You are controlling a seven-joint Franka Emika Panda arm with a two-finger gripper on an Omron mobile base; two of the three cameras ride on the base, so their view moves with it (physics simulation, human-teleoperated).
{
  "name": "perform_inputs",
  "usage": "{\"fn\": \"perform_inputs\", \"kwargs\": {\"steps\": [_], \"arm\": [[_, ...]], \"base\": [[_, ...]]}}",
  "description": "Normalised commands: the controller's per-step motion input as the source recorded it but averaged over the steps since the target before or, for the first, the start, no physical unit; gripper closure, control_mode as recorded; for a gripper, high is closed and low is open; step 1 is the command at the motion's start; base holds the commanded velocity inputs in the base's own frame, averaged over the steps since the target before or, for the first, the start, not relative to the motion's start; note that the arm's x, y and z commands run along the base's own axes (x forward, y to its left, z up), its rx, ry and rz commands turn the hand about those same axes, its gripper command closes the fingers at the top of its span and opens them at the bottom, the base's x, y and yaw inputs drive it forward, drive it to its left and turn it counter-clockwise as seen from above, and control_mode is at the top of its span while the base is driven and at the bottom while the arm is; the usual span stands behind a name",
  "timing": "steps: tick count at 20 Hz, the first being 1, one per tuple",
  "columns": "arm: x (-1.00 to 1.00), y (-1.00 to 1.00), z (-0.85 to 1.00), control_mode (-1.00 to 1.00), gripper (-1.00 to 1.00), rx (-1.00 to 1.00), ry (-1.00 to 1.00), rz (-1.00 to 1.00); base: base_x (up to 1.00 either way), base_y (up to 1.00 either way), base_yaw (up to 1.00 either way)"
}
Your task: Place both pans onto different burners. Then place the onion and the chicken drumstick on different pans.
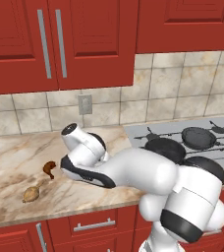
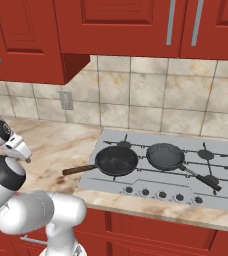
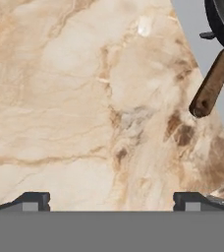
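Left base view
Arm: bends low over the marble worktop (image 1: 15, 157), hand toward the left half.
Chicken drumstick (image 1: 49, 169): lies on the worktop just left of the hand, apart from it.
Onion (image 1: 31, 194): lies on the worktop nearer the front edge, left of and below the drumstick, not touching it.
Cooktop (image 1: 143, 130): at the right; both pans sit on it.
Wider black pan (image 1: 165, 147): on the near left part of the cooktop, partly behind the arm.
Smaller dark-grey pan (image 1: 198, 137): farther back and to the right, on the grates.

Right base view
Wider black pan (image 2: 116, 160): rests over a front left burner, its brown wooden handle (image 2: 79, 170) reaching left past the cooktop edge over the worktop.
Smaller dark-grey pan (image 2: 165, 155): sits near the middle burner, its dark handle pointing right and forward.
Far right burner (image 2: 206, 154): bare.
Knobs (image 2: 162, 194): a row along the cooktop's front edge.
Arm: at the left edge, over the worktop.

Hand view
Fingers (image 3: 35, 201): spread wide apart, nothing between them; bare marble lies below the gripper (image 3: 111, 202).
Wooden handle (image 3: 212, 83): in the upper right, well away from the fingers, running up to the black pan's rim (image 3: 219, 22) at the corner.
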Motion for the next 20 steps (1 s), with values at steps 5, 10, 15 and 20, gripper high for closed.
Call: {"fn": "perform_inputs", "kwargs": {"steps": [5,10,15,20], "arm": [[0.07,0.39,0.00,-1.00,-1.00,0.08,0.01,0.12],[0.09,0.24,0.00,-1.00,-1.00,0.04,-0.03,0.18],[0.06,0.17,-0.03,-1.00,-1.00,0.01,-0.16,0.19],[0.08,0.18,-0.08,-1.00,-1.00,0.00,-0.22,0.21]], "base": [[0.00,0.00,0.00],[0.00,0.00,0.00],[0.00,0.00,0.00],[0.00,0.00,0.00]]}}
